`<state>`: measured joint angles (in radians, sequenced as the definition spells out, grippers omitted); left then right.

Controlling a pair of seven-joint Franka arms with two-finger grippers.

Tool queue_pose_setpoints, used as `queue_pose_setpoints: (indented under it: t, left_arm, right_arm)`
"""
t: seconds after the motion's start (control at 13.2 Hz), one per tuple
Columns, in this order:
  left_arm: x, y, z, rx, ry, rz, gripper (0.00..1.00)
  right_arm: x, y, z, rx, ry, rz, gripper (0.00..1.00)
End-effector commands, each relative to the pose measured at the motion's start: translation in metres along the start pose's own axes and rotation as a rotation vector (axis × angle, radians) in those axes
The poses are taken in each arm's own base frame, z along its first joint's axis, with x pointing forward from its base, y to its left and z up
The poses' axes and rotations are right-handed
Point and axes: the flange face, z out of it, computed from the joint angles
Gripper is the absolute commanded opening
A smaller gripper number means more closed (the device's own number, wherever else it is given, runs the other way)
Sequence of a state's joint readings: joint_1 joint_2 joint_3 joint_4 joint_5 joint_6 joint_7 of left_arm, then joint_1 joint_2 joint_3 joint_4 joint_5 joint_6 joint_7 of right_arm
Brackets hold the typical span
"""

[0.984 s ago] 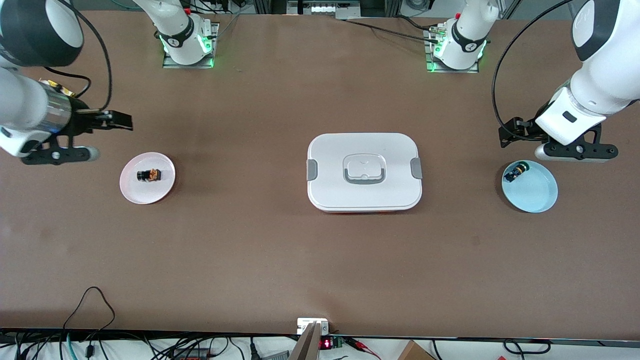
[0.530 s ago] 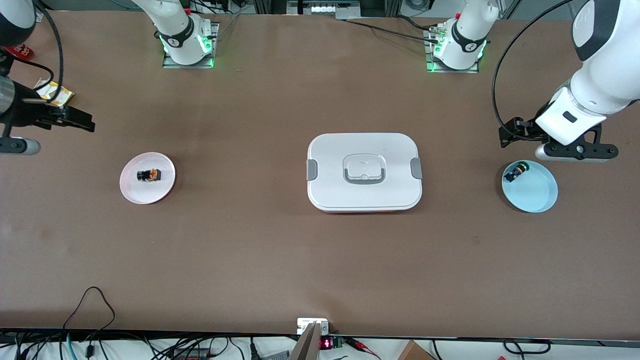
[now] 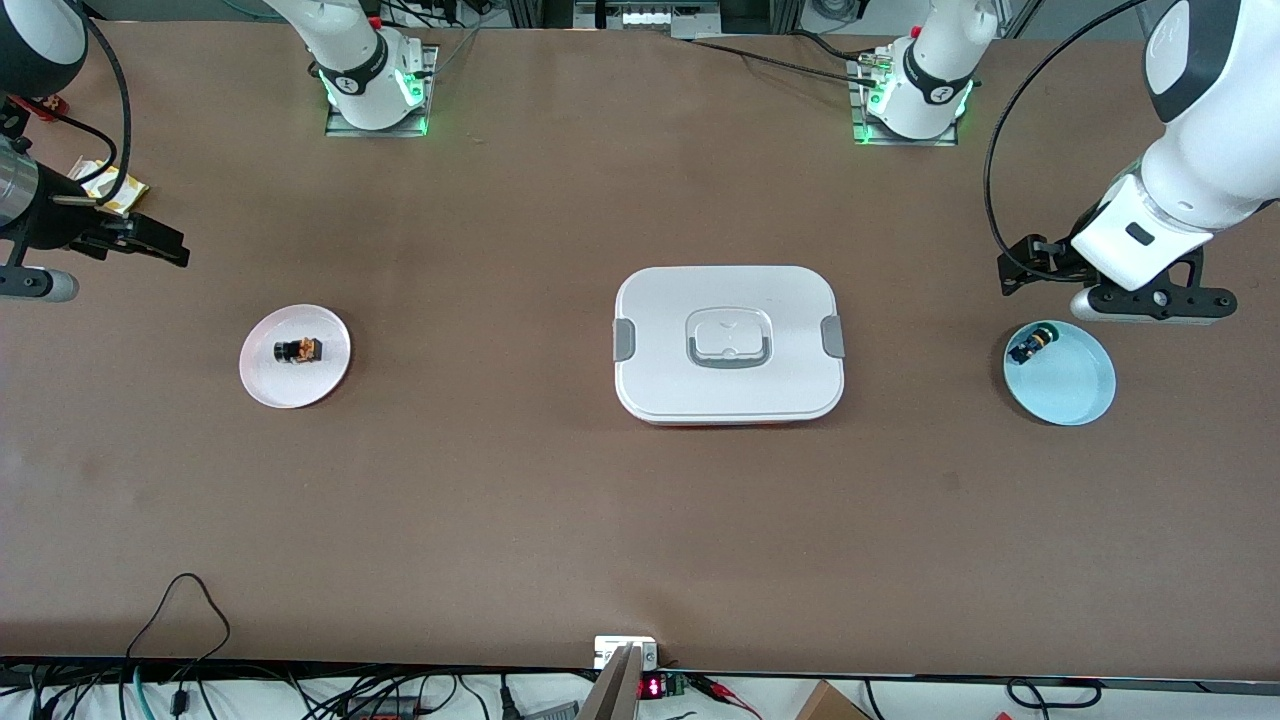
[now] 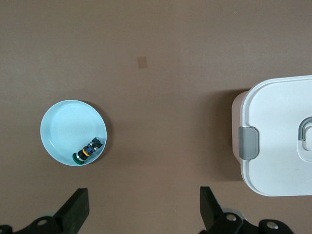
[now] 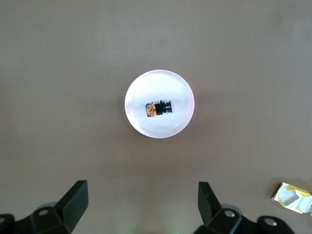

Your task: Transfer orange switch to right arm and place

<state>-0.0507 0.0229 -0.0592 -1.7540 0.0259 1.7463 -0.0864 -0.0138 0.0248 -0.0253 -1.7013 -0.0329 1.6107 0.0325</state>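
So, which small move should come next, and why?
Probably bring the right gripper, fingers open, from the table's edge to over the pink plate: the orange switch lies there ungrasped. The left gripper waits open by the blue bowl.

- The right arm (image 3: 40,215) is cut off by the front view's edge; only its dark wrist and slim black gripper (image 3: 150,240) show.
- The white rectangular lidded box (image 4: 280,136) runs off the left wrist view's edge.
- The small black switch on the round pink plate (image 5: 159,104): part of it is orange.
- The crumpled yellow wrapper (image 5: 292,196) is clipped by the right wrist view's edge.
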Motion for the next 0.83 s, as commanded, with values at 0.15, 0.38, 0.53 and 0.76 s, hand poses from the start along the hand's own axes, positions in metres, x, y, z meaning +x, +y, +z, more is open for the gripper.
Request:
queue_pose_setpoints:
  t: [0.15, 0.38, 0.53, 0.76]
  left_arm:
    - [0.001, -0.001, -0.003, -0.01, -0.007, -0.01, 1.0]
    - [0.001, -0.001, -0.003, -0.01, -0.006, -0.009, 1.0]
    - [0.001, -0.001, -0.003, -0.01, -0.006, -0.009, 1.0]
    - [0.001, -0.001, -0.003, -0.01, -0.006, -0.009, 1.0]
  right_arm:
    - [-0.011, -0.002, 0.012, 0.004, 0.051, -0.055, 1.0]
    - [-0.016, 0.0, 0.005, 0.015, 0.037, -0.052, 1.0]
    - [-0.018, -0.004, -0.002, 0.014, 0.03, -0.059, 1.0]
    - [-0.018, -0.023, -0.004, 0.003, 0.026, -0.082, 1.0]
